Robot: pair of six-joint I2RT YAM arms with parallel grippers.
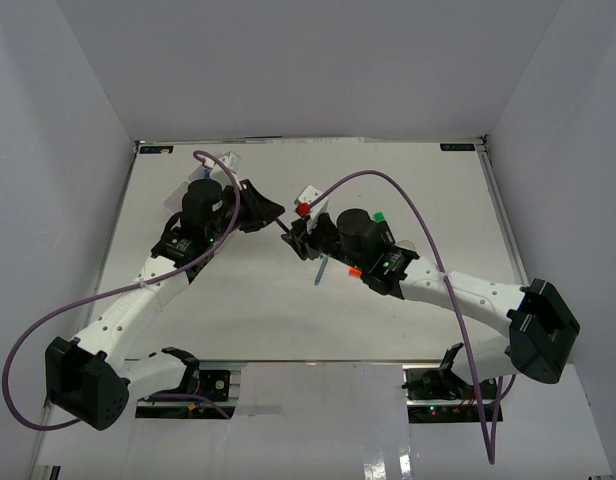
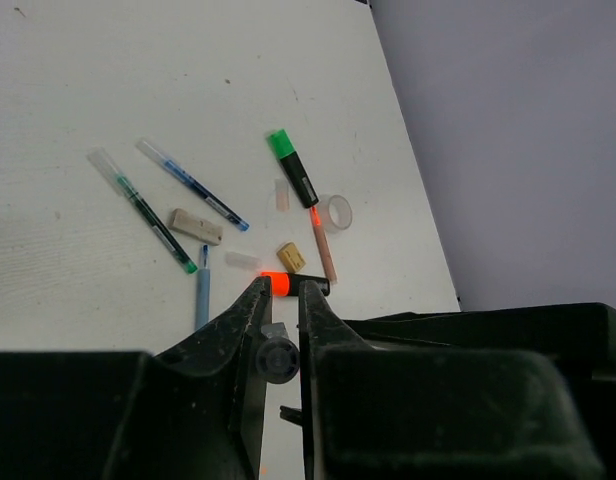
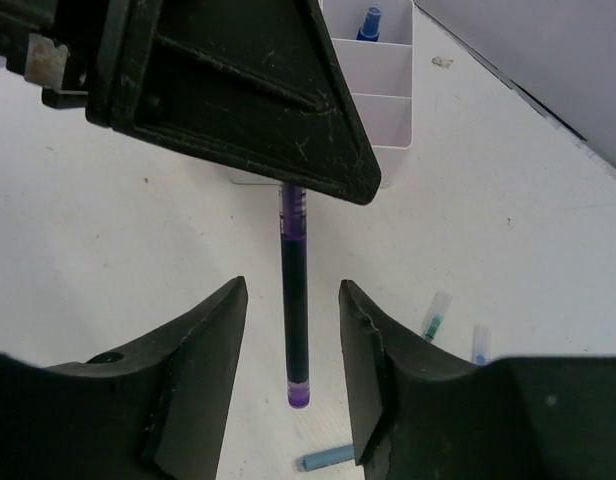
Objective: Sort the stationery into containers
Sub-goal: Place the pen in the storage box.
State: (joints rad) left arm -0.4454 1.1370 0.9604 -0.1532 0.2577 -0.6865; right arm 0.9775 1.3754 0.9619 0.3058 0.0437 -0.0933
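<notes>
My left gripper [image 1: 271,212] is shut on the top of a purple pen [image 3: 294,300], which hangs down above the table. In the left wrist view the pen shows end-on [image 2: 278,358] between the nearly closed jaws of my left gripper [image 2: 284,290]. My right gripper [image 3: 292,290] is open, one finger on each side of the pen, not touching it. The white divided tray [image 3: 383,120] stands behind, with a blue-capped pen [image 3: 370,20] in a far compartment. In the top view my right gripper [image 1: 291,237] faces the left one at mid table.
Loose on the table: green highlighter [image 2: 293,165], orange highlighter [image 2: 293,284], blue pens [image 2: 193,185], a green-tipped pen [image 2: 143,210], erasers [image 2: 195,226], tape ring [image 2: 335,212], pink pen [image 2: 323,245], a light-blue pen [image 2: 202,290]. A white red-ended item [image 1: 307,200] is fixed to my right gripper.
</notes>
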